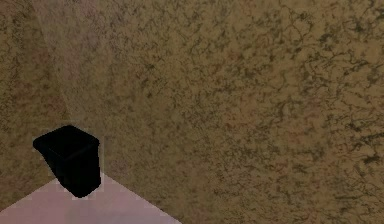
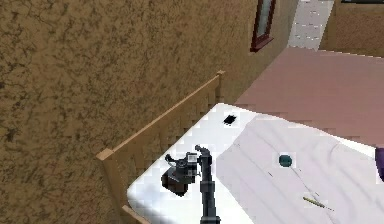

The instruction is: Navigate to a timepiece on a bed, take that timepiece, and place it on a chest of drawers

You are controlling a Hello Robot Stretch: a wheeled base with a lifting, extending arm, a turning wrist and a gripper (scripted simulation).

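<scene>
The arm is hovering over the bed to reach a dark brown object, probably the timepiece, right by the gripper; the fingers' state cannot be told.

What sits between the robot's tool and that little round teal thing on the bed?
Nothing visible. Only bare bed sheet lies between the tool and the round teal thing. A dark flat thing lies farther out, off that line.

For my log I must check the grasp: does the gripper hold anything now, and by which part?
It cannot be told: the gripper shows against the bed, and its far end is unclear.
</scene>
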